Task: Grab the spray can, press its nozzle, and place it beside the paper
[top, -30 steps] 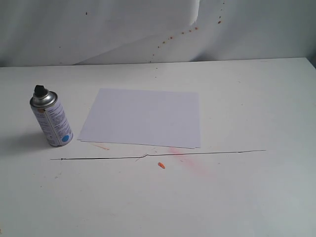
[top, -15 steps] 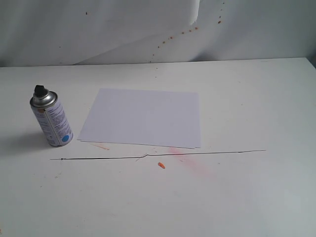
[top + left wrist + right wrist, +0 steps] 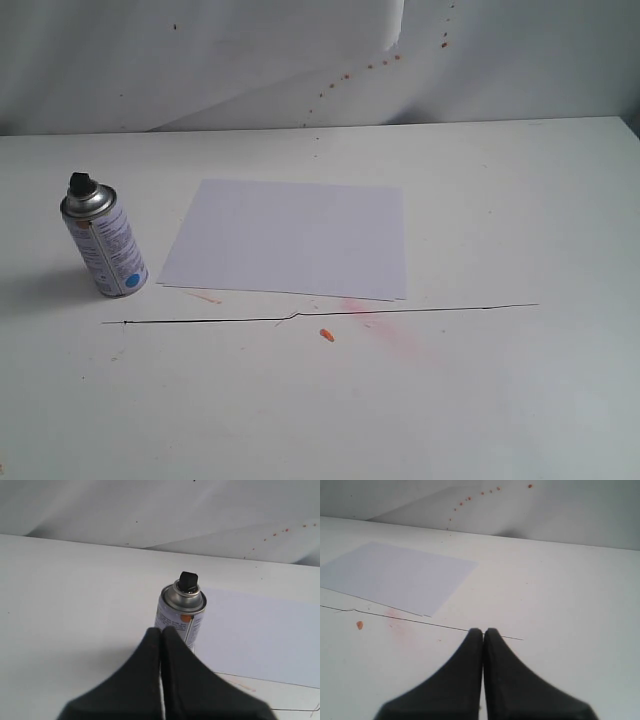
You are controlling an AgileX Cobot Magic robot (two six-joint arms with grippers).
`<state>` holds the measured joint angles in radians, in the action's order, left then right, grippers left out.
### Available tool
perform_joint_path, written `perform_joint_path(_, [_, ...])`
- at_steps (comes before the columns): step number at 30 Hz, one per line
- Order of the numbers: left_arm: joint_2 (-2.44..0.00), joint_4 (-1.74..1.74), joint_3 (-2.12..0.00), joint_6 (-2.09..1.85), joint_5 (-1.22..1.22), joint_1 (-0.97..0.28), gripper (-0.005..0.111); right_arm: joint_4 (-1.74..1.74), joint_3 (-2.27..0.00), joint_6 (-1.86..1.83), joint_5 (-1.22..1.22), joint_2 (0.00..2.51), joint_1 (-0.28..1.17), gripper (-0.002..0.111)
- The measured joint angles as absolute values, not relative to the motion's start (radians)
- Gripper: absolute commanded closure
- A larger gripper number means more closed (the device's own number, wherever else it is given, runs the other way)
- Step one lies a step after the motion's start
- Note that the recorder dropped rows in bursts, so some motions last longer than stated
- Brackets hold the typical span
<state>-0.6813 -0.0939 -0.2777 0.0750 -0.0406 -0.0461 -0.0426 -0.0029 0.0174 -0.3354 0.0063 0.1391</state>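
The spray can stands upright on the table, just left of the paper
Its black nozzle sits on top; the left gripper, fingers pressed together and empty, points toward the can; the right gripper likewise closed, empty

a white desk fills the view, crossed by a thin dark line with a faint pink smear touching it. behind it is a creased white backdrop flecked with reddish specks.

Bright diffuse light; soft shadow beside spray can; wrist-view foregrounds blurred.
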Motion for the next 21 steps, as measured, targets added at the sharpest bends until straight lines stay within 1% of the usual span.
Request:
perform_joint_path(16, [-0.716, -0.094, -0.278, 0.082, -0.007, -0.046, 0.107, -0.043, -0.003, 0.017, -0.335, 0.006, 0.139, 0.108])
perform_joint_path(21, [-0.835, -0.094, -0.252, 0.149, 0.101, -0.046, 0.107, -0.043, -0.003, 0.017, -0.335, 0.006, 0.139, 0.108])
